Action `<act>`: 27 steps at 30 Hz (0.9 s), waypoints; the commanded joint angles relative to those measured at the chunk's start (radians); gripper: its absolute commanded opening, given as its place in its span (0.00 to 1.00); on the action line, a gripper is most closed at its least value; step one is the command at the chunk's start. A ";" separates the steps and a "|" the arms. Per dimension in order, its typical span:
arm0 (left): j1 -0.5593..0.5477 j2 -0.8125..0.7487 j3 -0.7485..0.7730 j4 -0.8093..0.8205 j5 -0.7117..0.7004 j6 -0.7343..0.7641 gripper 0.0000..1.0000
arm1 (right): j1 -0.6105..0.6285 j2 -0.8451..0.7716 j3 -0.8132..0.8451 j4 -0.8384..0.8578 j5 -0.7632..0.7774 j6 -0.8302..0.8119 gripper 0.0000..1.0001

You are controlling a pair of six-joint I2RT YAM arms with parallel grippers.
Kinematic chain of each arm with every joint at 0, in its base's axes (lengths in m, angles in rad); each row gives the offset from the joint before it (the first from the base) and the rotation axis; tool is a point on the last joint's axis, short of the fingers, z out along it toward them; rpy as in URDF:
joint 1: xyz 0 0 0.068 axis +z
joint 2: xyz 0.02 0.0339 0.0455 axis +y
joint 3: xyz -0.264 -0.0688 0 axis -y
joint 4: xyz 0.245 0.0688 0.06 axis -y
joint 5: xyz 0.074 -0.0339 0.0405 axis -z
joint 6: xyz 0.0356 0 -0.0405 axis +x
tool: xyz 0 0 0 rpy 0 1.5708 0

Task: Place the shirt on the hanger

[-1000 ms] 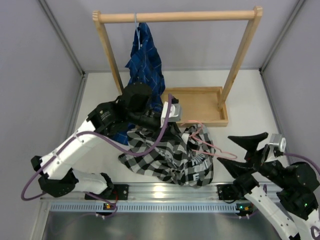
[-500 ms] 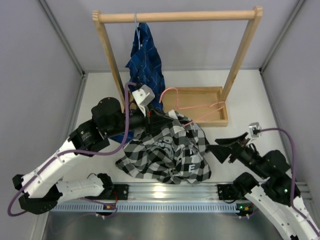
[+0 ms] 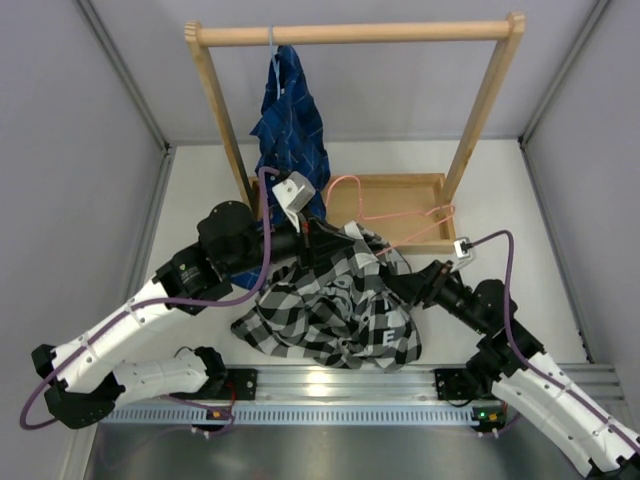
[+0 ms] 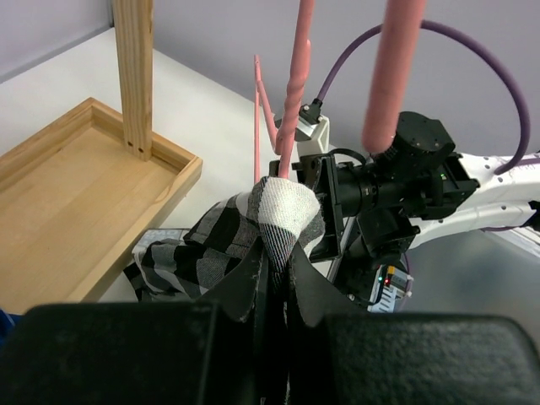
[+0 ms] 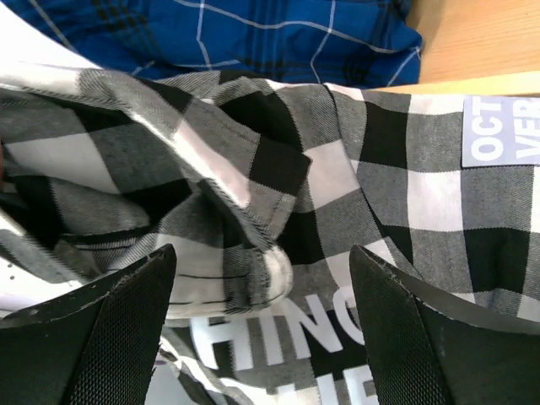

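Note:
The black-and-white checked shirt (image 3: 330,315) lies crumpled on the table, white lettering up. My left gripper (image 3: 335,232) is shut on a raised fold of the shirt (image 4: 283,211). The pink wire hanger (image 3: 395,215) stands up out of that same fold, over the tray's front edge. Its wires (image 4: 295,93) rise right past my fingertips. My right gripper (image 3: 418,285) is open at the shirt's right edge. In the right wrist view its fingers (image 5: 126,325) straddle a shirt hem (image 5: 261,253) just above the lettering without touching it.
A wooden rack (image 3: 355,33) stands at the back. A dark blue plaid shirt (image 3: 290,120) hangs from it on a pale hanger (image 3: 274,50). The wooden tray (image 3: 405,190) sits at the rack's foot. A metal rail (image 3: 330,385) runs along the near edge.
My left gripper has moved the shirt fold and the pink hanger back toward the tray. My right arm has swung left and forward to the shirt, still open.

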State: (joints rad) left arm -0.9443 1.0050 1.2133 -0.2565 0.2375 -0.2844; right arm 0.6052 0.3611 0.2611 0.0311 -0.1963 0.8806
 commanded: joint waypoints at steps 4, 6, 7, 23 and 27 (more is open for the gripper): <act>-0.001 -0.005 0.008 0.140 0.023 -0.018 0.00 | -0.012 0.024 -0.072 0.318 -0.049 0.087 0.65; -0.001 -0.005 -0.001 0.158 0.025 -0.022 0.00 | -0.012 0.061 -0.082 0.409 -0.067 0.097 0.58; -0.001 -0.002 -0.001 0.164 0.023 -0.025 0.00 | -0.012 0.071 -0.082 0.427 -0.074 0.100 0.57; -0.001 -0.075 -0.014 0.020 -0.026 0.145 0.00 | -0.013 -0.008 0.102 0.006 0.368 -0.103 0.00; -0.001 -0.166 -0.102 -0.006 -0.006 0.198 0.00 | -0.013 0.076 0.254 -0.120 0.397 -0.186 0.00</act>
State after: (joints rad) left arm -0.9443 0.9157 1.1538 -0.2646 0.2241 -0.1555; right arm 0.6052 0.3882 0.3866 0.0330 0.1101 0.8001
